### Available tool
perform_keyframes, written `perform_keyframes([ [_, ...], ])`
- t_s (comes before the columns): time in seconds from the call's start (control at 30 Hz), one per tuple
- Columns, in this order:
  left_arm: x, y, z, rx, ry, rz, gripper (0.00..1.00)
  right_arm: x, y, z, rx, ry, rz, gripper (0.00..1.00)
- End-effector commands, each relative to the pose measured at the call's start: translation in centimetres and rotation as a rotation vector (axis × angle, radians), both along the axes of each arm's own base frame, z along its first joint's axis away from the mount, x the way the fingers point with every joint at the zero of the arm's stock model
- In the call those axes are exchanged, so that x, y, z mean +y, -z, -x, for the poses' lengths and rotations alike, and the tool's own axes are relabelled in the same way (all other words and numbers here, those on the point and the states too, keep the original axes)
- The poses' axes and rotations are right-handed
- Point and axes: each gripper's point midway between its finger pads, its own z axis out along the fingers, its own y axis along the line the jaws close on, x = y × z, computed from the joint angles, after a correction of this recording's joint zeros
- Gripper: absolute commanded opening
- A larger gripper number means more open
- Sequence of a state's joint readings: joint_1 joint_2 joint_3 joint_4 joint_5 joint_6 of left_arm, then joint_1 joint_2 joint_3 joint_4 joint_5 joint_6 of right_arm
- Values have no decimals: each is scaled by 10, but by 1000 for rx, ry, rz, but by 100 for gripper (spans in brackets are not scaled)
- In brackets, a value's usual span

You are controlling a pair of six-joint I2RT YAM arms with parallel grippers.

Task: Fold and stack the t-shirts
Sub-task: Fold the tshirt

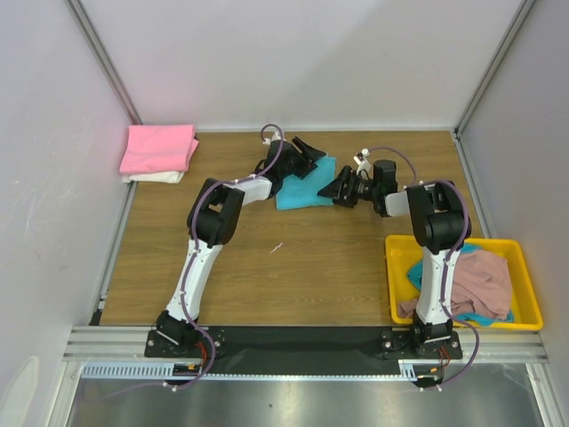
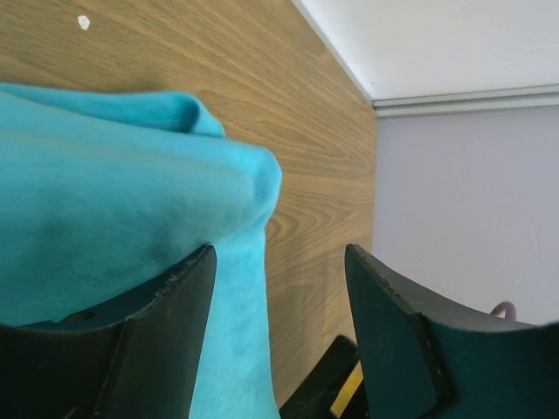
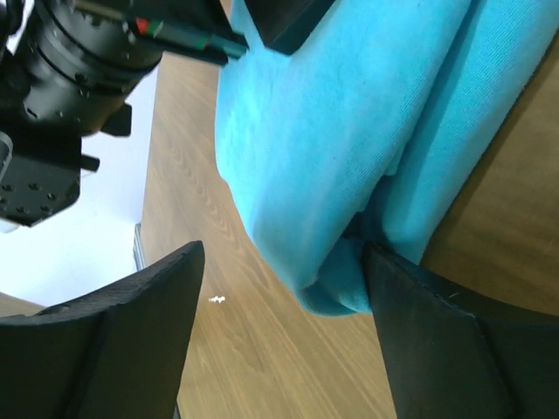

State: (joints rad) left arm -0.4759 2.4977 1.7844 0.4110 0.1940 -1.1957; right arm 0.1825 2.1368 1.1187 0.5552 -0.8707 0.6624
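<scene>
Soft turquoise t-shirt [image 1: 298, 189] (bunched folds); woodgrain table [image 1: 293, 267]

Turquoise t-shirt [image 1: 298, 194] bunched mid-table; pink t-shirt [image 1: 160, 148] folded (atop cream t-shirt [image 1: 153, 177]) back-left.

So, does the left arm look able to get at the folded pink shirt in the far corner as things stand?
Probably yes: only bare table lies between the left gripper and the pink shirt.
</scene>
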Motion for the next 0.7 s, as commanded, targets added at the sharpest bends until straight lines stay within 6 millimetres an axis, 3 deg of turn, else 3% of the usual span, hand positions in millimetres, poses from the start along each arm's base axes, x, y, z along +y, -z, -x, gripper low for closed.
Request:
perform_keyframes([
  [0.0,-3,-12,-7,-39,-15,-5,66,2,-11,10,-32,-8,4,76],
  [0.13,-1,-8,-8,-33,-17,-32,66,-8,-1,14,1,63,74,62],
  [0.17,-1,-7,-8,-33,-19,-35,66,-11,2,17,30,79,100,53],
  [0.23,-1,-7,-8,-37,-15,-48,66,-18,8,14,44,123,155,42],
  [0.43,0,-4,-10,-44,-9,-75,66,-23,19,22,113,171,244,29],
  [0.5,0,-2,-9,-41,-6,-80,66,-24,21,21,129,191,249,18],
  [0.67,-1,0,-7,-49,18,-103,66,-21,27,22,158,177,243,16],
])
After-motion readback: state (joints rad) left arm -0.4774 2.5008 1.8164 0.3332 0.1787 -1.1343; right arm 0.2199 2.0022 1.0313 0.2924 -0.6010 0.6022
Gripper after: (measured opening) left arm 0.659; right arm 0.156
